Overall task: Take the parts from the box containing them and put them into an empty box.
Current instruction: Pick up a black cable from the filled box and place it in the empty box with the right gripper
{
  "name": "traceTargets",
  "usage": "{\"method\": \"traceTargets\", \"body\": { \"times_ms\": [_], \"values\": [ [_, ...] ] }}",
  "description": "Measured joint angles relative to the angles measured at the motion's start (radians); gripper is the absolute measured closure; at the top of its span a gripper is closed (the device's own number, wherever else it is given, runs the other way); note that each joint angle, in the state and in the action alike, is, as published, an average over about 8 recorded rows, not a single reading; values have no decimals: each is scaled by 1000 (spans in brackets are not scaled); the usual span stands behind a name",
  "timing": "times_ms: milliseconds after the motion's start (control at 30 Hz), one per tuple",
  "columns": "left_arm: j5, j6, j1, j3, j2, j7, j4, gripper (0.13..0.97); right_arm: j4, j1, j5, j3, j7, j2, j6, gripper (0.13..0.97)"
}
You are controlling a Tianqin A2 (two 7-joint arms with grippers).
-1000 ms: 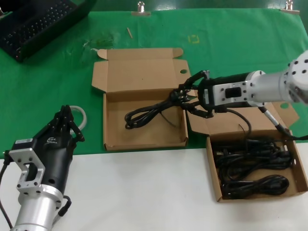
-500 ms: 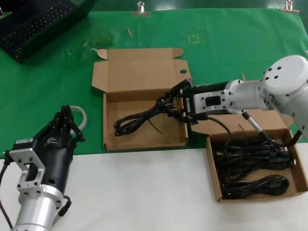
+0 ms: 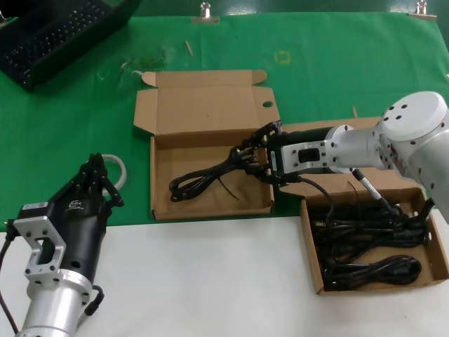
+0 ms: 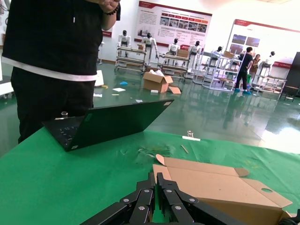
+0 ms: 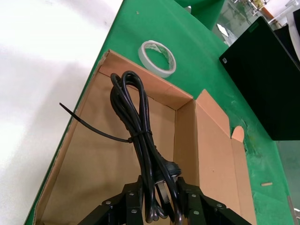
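Over the right edge of the empty box (image 3: pixel 210 179), the right gripper (image 3: pixel 254 156) is reached in from the side and is clamped on the plug end of one power cord (image 3: pixel 203 179). That bundle is stretched across the box floor, its looped end lying toward the front-left corner, and a thin cable tie can be seen sticking out from its middle. From the right wrist view, the same cord (image 5: pixel 136 126) is seen pinched between the two fingers (image 5: pixel 133 197), so it's definitely gripped, not let go.

Off to the right, the box containing them (image 3: pixel 372 246) is sat partly on the white table surface (image 3: pixel 210 281), and several more parts (image 3: pixel 368 249) are piled inside it in black loops.

At the lower left, the left gripper (image 3: pixel 95 175) is parked above the table edge, fingers pressed together and nothing held. A white plastic ring (image 3: pixel 121 168) is partly hidden behind it on the green cloth (image 3: pixel 316 63), and a laptop (image 3: pixel 49 35) is sat in the far left corner.
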Motion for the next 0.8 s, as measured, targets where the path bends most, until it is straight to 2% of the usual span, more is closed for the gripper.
{"method": "traceTargets", "body": {
  "times_ms": [500, 800],
  "values": [
    [0, 0, 0, 0, 0, 0, 0, 941, -225, 68, 78, 101, -241, -65, 77, 813],
    [0, 0, 0, 0, 0, 0, 0, 941, -278, 78, 96, 136, -300, -85, 125, 813]
  ]
}}
